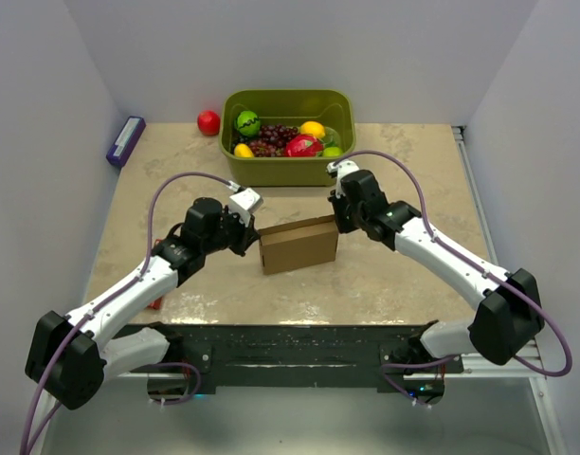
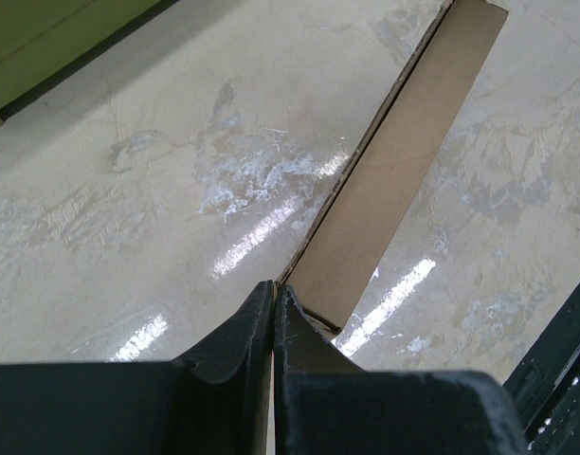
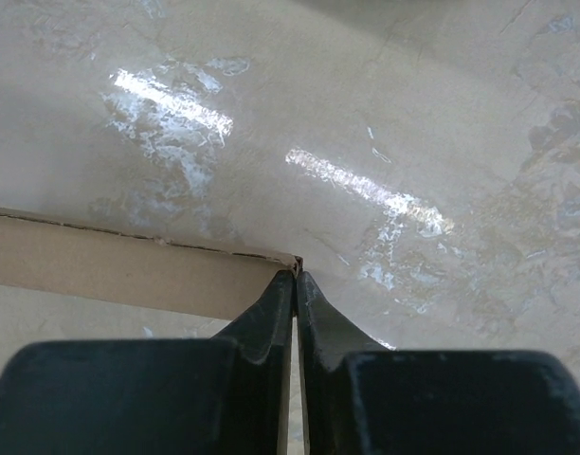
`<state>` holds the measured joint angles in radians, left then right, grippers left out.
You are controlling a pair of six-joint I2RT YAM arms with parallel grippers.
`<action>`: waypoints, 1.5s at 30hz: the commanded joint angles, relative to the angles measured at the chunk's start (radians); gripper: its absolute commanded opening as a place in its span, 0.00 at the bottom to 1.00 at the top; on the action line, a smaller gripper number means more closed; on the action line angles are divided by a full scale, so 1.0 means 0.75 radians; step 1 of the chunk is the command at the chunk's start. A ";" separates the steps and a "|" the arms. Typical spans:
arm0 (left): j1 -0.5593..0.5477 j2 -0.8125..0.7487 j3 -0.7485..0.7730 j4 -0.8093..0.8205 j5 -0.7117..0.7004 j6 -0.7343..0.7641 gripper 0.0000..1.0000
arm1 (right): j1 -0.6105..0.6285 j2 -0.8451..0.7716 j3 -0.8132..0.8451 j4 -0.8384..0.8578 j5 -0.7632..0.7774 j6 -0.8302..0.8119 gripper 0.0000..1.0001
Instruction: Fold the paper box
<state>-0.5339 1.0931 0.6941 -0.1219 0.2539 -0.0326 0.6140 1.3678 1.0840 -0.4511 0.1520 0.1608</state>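
The paper box (image 1: pixel 299 245) is a plain brown cardboard blank, standing up in the middle of the table between my two grippers. My left gripper (image 1: pixel 249 235) is shut on its left end. In the left wrist view the jaws (image 2: pixel 274 289) pinch the box's thin edge, and the box (image 2: pixel 394 166) runs away to the upper right. My right gripper (image 1: pixel 339 221) is shut on the box's upper right corner. In the right wrist view the jaws (image 3: pixel 296 277) grip that corner, and the box (image 3: pixel 129 261) runs off to the left.
An olive-green tub (image 1: pixel 288 136) holding fruit stands at the back behind the box. A red ball (image 1: pixel 208 122) lies to its left. A purple pack (image 1: pixel 125 140) leans at the far left wall. A small red thing (image 1: pixel 155 303) shows under my left arm.
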 commanded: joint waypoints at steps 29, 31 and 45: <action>-0.059 -0.020 0.056 0.025 -0.062 0.021 0.00 | 0.002 -0.157 -0.202 0.025 -0.059 0.362 0.00; -0.059 -0.018 0.056 0.028 -0.062 0.021 0.00 | -0.001 -0.179 -0.232 0.043 -0.057 0.393 0.00; -0.067 -0.020 0.062 0.025 -0.066 -0.005 0.00 | 0.006 -0.284 -0.425 0.088 -0.021 0.479 0.00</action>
<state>-0.5739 1.0927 0.6994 -0.1284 0.1967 -0.0326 0.6094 1.1587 0.8360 -0.3073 0.1368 0.4808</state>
